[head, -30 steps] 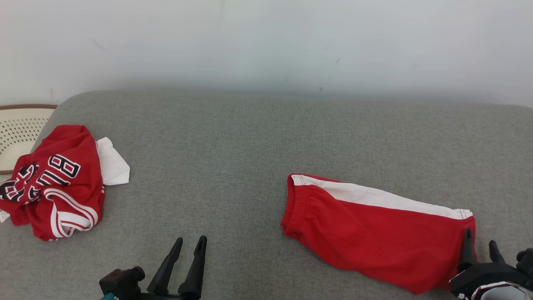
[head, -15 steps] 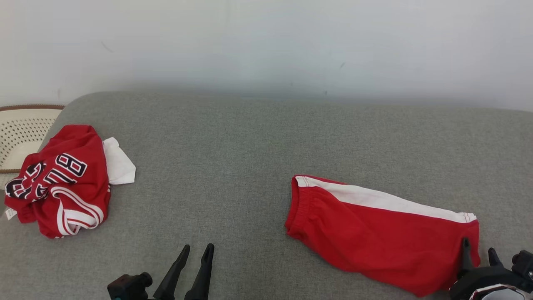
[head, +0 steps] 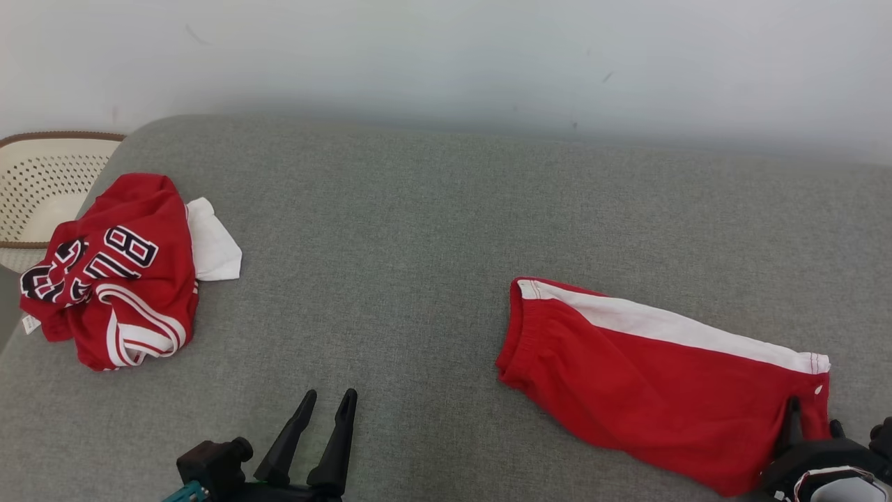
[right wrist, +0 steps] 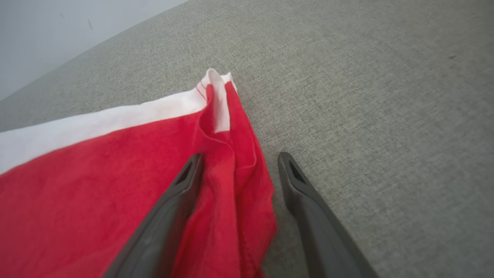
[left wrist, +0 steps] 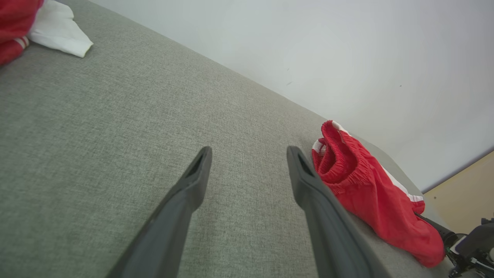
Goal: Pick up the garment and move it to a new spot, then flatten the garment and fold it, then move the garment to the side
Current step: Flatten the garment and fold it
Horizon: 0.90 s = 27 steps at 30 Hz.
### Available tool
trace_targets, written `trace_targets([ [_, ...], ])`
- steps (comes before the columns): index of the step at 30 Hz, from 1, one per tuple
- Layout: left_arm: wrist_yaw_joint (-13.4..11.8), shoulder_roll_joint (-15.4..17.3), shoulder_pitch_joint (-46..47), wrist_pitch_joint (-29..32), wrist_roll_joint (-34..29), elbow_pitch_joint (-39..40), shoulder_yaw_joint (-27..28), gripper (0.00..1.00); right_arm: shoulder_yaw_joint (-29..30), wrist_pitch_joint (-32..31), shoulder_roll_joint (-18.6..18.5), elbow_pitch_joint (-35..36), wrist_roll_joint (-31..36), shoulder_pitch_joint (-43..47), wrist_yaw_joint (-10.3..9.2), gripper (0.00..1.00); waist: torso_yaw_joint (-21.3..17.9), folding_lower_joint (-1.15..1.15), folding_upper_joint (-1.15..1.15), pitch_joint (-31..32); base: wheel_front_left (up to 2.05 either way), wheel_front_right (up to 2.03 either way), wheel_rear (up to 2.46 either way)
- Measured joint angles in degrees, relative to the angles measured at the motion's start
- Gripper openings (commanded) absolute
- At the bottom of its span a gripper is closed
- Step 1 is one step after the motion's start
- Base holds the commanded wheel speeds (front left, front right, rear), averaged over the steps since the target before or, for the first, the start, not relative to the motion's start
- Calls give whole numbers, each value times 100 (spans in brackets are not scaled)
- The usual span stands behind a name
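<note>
Red shorts (head: 648, 397), white-striped, on coarse grey upholstery (head: 390, 230).

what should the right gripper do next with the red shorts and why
Probably close the right gripper on the hem corner of the red shorts. Its jaws stand open with that raised fold of hem between them, so a pinch there should give a hold for moving the shorts. The left gripper is open over bare grey cushion, away from the cloth.

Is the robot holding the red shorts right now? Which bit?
Nothing is held. The right gripper is open, astride the leg hem of the red shorts; the left gripper is open above the grey cushion.
</note>
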<state>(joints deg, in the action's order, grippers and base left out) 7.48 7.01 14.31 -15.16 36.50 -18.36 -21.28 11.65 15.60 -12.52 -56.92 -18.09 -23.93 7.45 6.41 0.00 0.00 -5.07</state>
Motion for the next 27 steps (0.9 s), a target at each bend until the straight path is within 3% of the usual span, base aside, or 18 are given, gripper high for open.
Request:
trace_targets([
  [2,-1,2,-2,0,-5,5,11,100,-59,9,3,3,-77,-22,-16,0,28,0,0,-37,0,0,0],
  [8,-1,-4,-9,0,-14,27,60,100,-380,-42,86,509,-198,18,-9,0,27,0,0,-55,0,0,0],
  [13,0,-41,-20,0,11,19,57,100,-760,-47,-57,1162,-237,140,-8,0,-22,1,1,0,0,0,0],
  [22,0,-142,-37,0,31,2,49,100,-2593,-46,-243,2425,-594,211,-7,0,-49,0,0,98,0,0,0],
  [27,-1,-176,-63,0,51,-9,16,100,-3568,-47,-259,2717,-985,181,1,0,16,0,0,133,0,0,0],
])
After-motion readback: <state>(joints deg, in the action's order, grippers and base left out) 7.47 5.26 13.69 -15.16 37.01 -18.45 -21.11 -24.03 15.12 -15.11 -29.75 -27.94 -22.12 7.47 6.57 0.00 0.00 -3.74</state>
